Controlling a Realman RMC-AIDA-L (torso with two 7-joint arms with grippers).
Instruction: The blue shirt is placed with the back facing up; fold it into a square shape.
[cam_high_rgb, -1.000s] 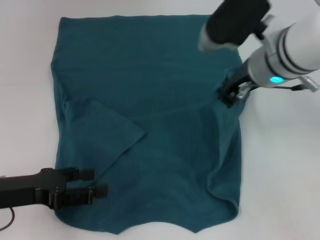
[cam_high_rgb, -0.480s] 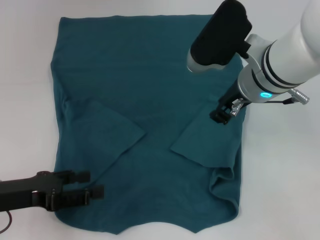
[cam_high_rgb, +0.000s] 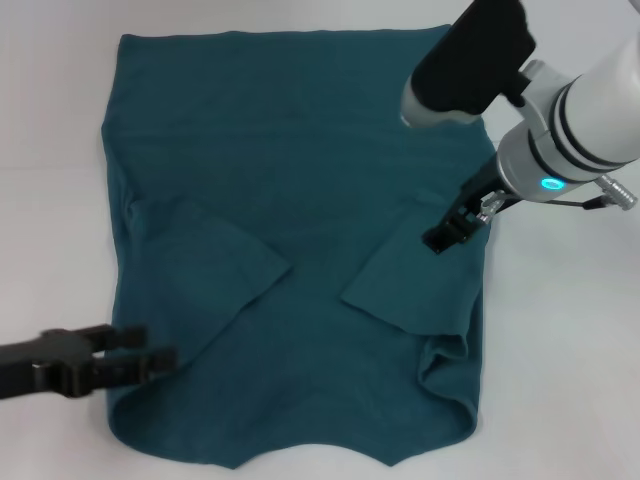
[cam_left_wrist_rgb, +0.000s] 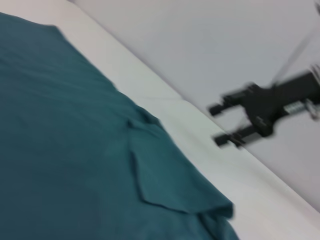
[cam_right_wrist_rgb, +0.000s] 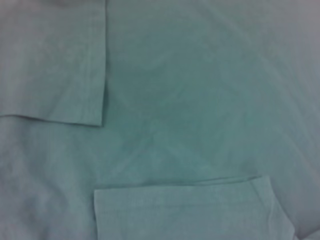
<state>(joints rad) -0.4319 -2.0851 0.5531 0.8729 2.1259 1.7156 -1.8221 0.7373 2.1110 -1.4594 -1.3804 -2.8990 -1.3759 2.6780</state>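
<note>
**Shirt flat, both sleeves folded in**

The blue shirt (cam_high_rgb: 300, 250) covers the white tabletop (cam_high_rgb: 560, 380) mid-frame. The right end effector (cam_high_rgb: 447, 232) hovers over its right edge, open, holding nothing. The left end effector (cam_high_rgb: 140, 357), lower left, sits open and empty at the shirt's edge.

Left gripper (cam_high_rgb: 150, 358) motion-blurred in head view; finger gap unreadable. Right arm (cam_high_rgb: 560, 120) covers shirt's (cam_high_rgb: 300, 150) far right corner. Right wrist view: only shirt cloth, edges cropped, own fingers out of frame. Right gripper (cam_left_wrist_rgb: 227, 125) smeared in left wrist view.
</note>
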